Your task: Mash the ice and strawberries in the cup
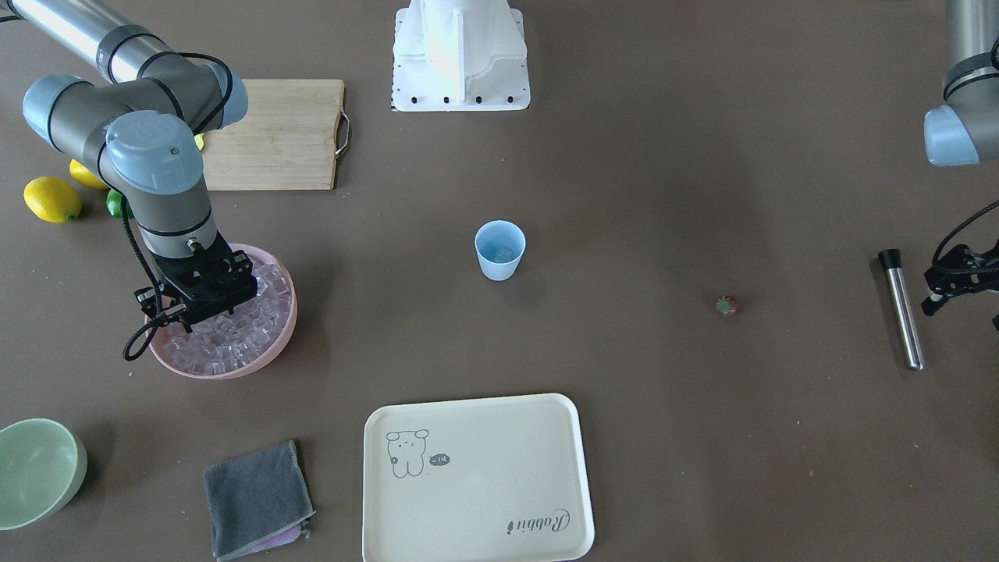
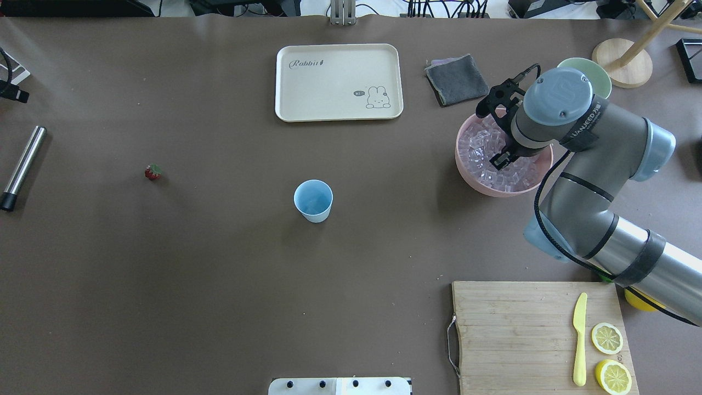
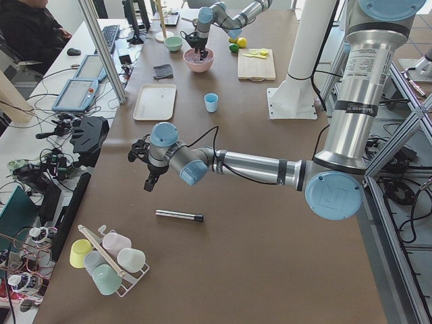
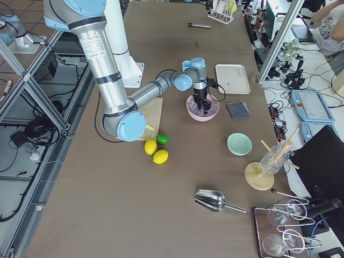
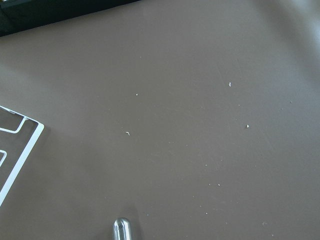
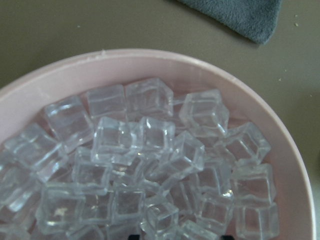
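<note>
The light-blue cup (image 1: 499, 250) (image 2: 313, 201) stands upright mid-table, with what looks like one ice cube inside. Several clear ice cubes (image 6: 150, 150) (image 2: 482, 148) fill a pink bowl (image 1: 285, 328) (image 6: 150, 57). My right gripper (image 1: 199, 316) (image 2: 502, 160) (image 6: 178, 236) hangs just above the ice, jaws apart and empty. The small red strawberry (image 1: 727, 306) (image 2: 153, 172) lies alone on the table. My left gripper (image 1: 948, 281) (image 3: 150, 182) hovers near a metal muddler (image 1: 901, 308) (image 2: 23, 166). It is open.
A cream tray (image 1: 476, 476) and grey cloth (image 1: 257, 499) lie on the operators' side. A pale green bowl (image 1: 35, 468) sits beside the pink bowl. A wooden cutting board (image 2: 526, 329) holds lemon halves and a yellow knife. Whole lemons (image 1: 51, 199) lie nearby.
</note>
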{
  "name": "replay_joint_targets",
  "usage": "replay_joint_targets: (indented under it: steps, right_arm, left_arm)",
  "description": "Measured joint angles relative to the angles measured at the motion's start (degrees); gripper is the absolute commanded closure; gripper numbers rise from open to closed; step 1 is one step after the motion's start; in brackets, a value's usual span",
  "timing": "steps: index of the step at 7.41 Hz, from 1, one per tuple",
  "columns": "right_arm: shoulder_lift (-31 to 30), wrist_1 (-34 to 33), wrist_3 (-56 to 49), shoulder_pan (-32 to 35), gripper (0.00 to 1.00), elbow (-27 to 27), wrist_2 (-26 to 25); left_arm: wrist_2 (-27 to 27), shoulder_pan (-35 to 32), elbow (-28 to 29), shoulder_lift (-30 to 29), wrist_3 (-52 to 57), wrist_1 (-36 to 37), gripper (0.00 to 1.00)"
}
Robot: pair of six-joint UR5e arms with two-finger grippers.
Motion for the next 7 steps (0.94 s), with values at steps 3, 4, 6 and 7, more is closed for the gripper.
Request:
replay_joint_targets:
  steps: [3, 4, 6, 7]
  right_arm:
    - [0.1, 0.1, -0.4, -0.1, 0.61, -0.2, -0.1]
    - [0.1, 0.1, -0.4, -0.1, 0.84, -0.2, -0.1]
    - [0.1, 0.1, -0.2, -0.1, 1.00, -0.1, -0.1]
    - [0.2, 0.1, -0.3, -0.1, 1.00, 0.0, -0.2]
  left_arm:
    - [0.0, 0.0, 0.1, 0.0, 0.0, 0.0, 0.03]
    - [0.0, 0.0, 0.1, 0.0, 0.0, 0.0, 0.03]
    - [0.0, 0.0, 0.5, 0.0, 0.0, -0.4, 0.03]
    - [0.0, 0.0, 0.7, -0.1, 0.0, -0.8, 0.03]
